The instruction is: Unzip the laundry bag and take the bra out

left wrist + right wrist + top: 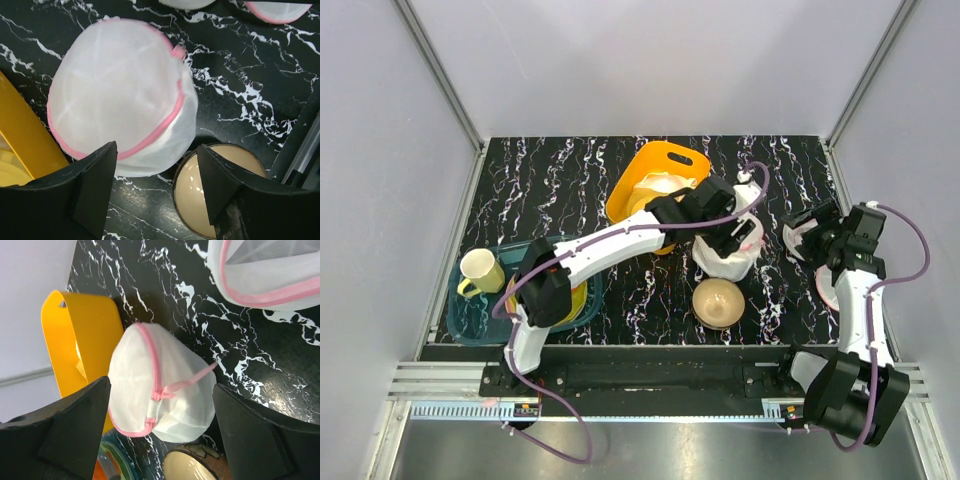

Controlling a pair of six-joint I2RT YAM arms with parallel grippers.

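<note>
The laundry bag [732, 258] is standing right of centre on a black, white-veined marble counter [550, 180] between plain pale walls [650, 60]. The left end effector [156, 155] and right end effector [161, 390] are gaping wide, holding nothing.

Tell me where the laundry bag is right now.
In the top view, the laundry bag sits right of centre on the table, just beyond the tan bowl and beside the orange bin, below the left gripper.
</note>
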